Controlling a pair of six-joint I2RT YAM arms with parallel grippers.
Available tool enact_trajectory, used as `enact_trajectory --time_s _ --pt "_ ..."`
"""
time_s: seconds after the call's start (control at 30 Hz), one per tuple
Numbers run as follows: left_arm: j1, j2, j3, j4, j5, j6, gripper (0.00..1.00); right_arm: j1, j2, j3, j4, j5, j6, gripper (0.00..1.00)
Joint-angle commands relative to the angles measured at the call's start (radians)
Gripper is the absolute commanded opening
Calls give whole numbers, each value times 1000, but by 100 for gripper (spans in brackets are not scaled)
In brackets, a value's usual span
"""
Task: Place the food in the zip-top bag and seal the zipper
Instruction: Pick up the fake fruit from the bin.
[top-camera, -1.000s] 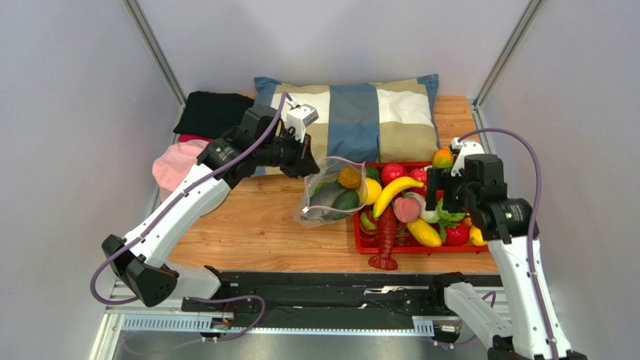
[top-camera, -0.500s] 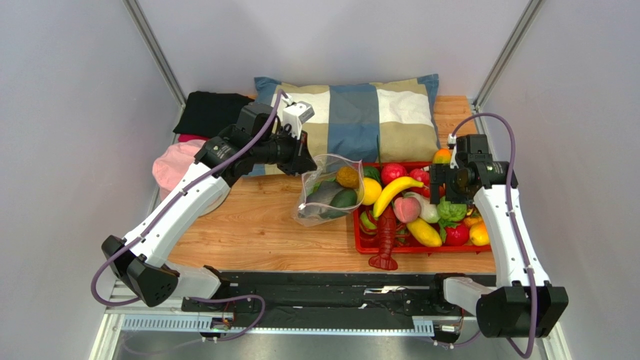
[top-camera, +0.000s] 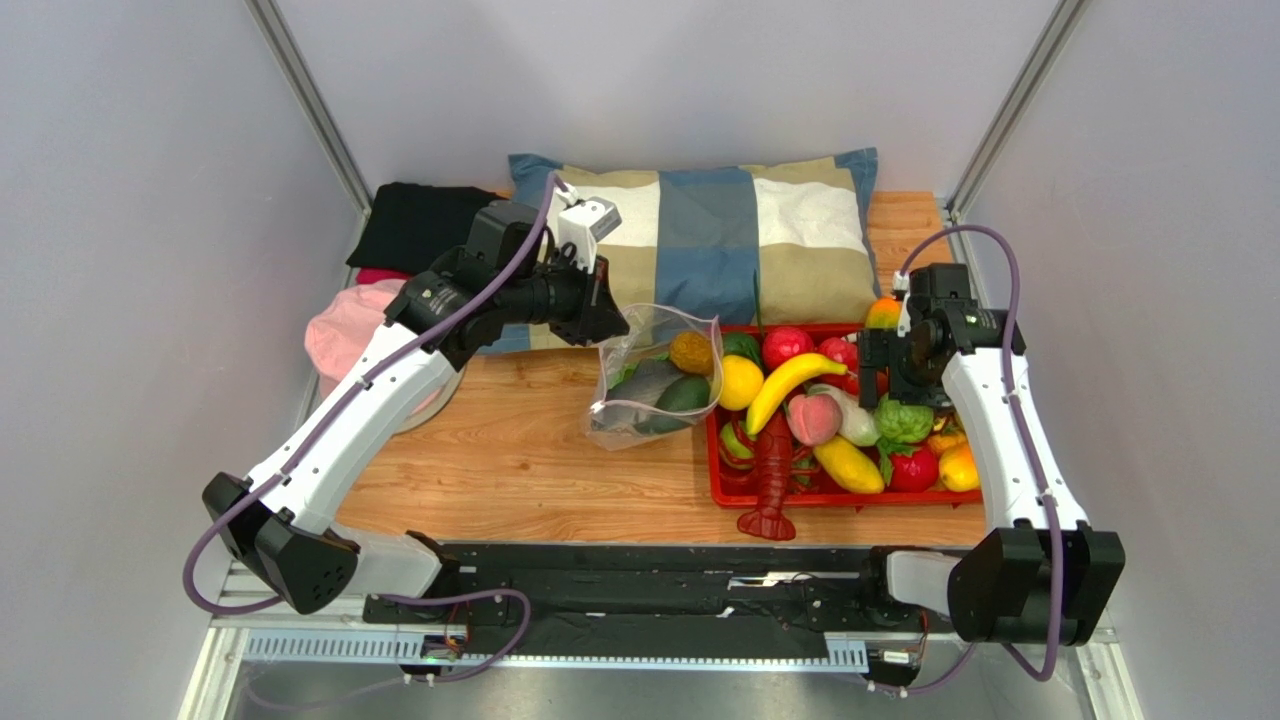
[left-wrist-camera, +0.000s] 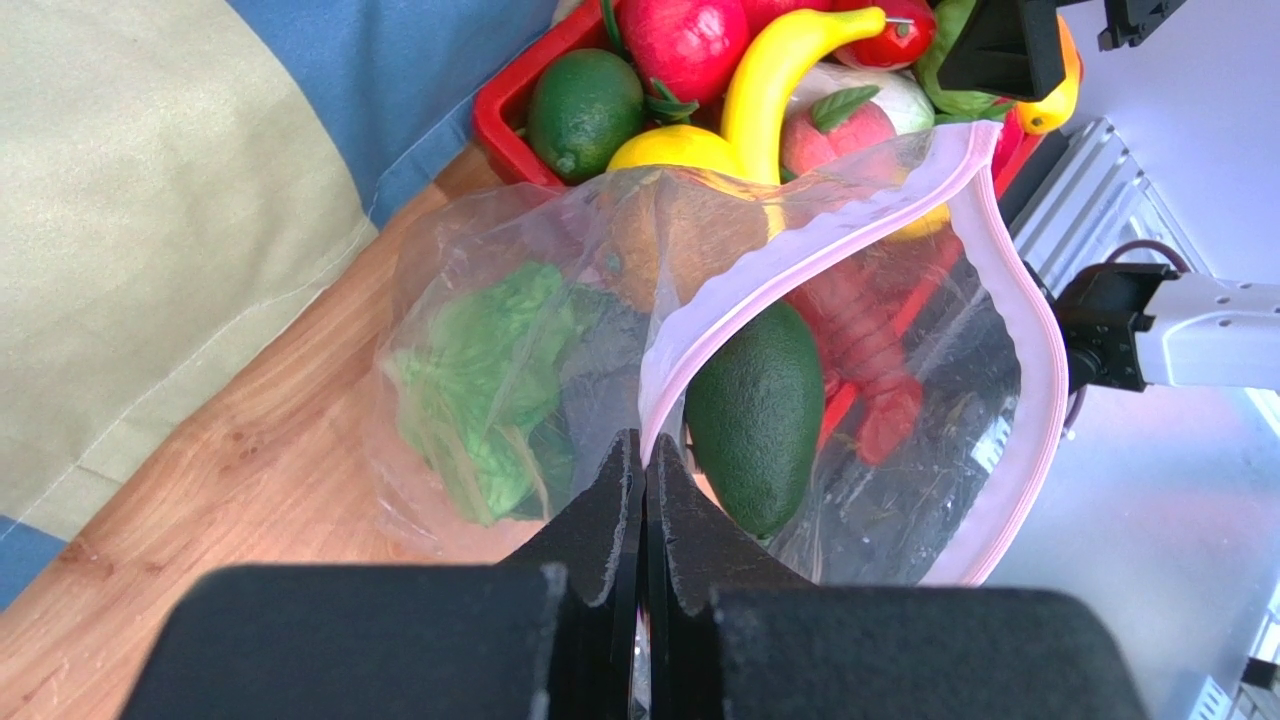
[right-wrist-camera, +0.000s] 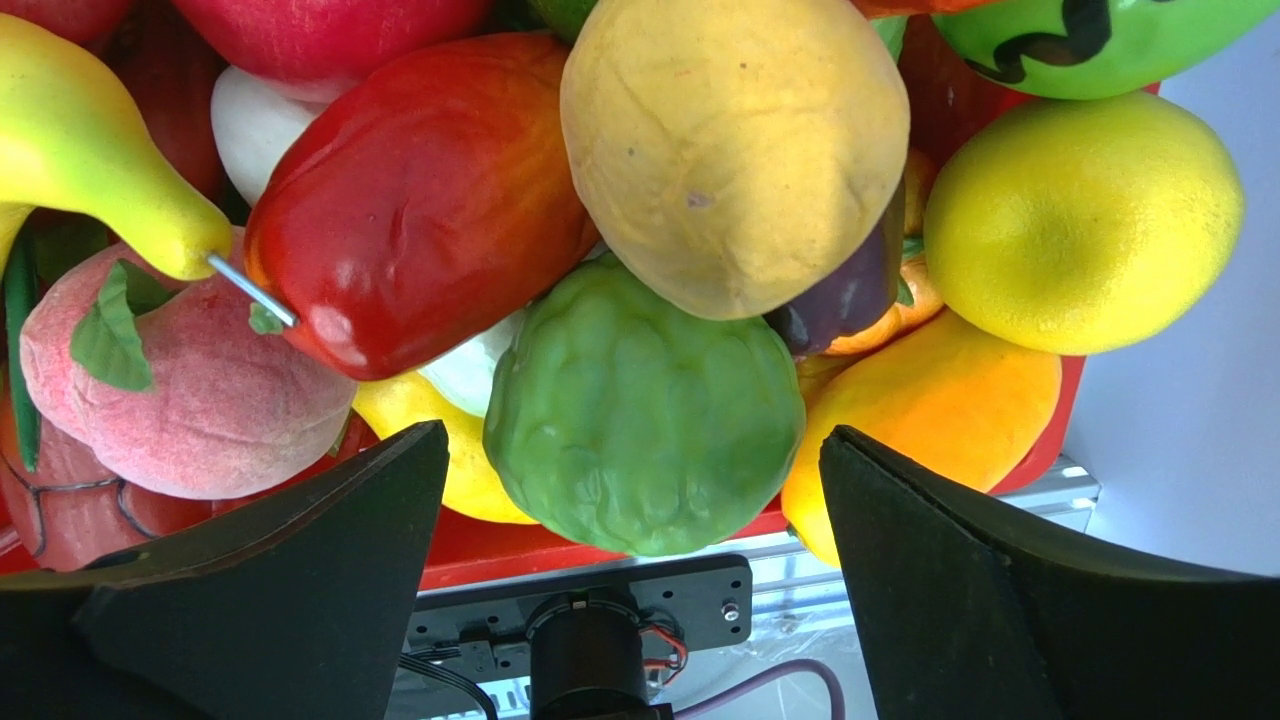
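The clear zip-top bag (top-camera: 649, 393) lies on the wooden table left of the red tray (top-camera: 857, 498). Its mouth is open and lifted. My left gripper (top-camera: 606, 321) is shut on the bag's rim at the pinkish zipper (left-wrist-camera: 812, 248); the fingertips (left-wrist-camera: 624, 465) pinch it. Inside the bag are the lettuce (left-wrist-camera: 481, 375), the dark green avocado (left-wrist-camera: 759, 413), a grey fish (top-camera: 646, 387) and an orange-brown round fruit (top-camera: 693, 353). My right gripper (top-camera: 897, 384) is open and empty over the tray's right part, above a green pepper (right-wrist-camera: 646, 405).
The tray holds several toy foods: a banana (top-camera: 792, 383), a red lobster (top-camera: 771, 480) hanging over its front edge, a lemon (right-wrist-camera: 1082, 218) and a red pepper (right-wrist-camera: 421, 195). A checked pillow (top-camera: 721, 240), black cloth (top-camera: 421, 225) and pink cap (top-camera: 353, 330) lie behind.
My left gripper has drawn the bag's rim slightly left and back. My right arm has swung its elbow back, with the gripper staying open over the tray's right part.
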Motion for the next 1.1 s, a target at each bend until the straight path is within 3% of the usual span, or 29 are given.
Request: enact_trajectory --time_s 0.0,0.2,0.47,0.8,1.07 --pt "11 -26 6 43 14 9 0 -12 6 -3 34 -13 -30 99" --pt "17 -13 14 47 22 14 0 -17 23 -12 42 -24 -36 92" --pt "29 -4 23 44 33 21 0 -28 38 -6 36 -36 -49 92" --pt "34 6 32 47 49 33 0 -28 -25 23 -33 -53 -105 63" --pt "35 11 41 46 83 38 0 -28 -126 73 -102 -119 -154 50"
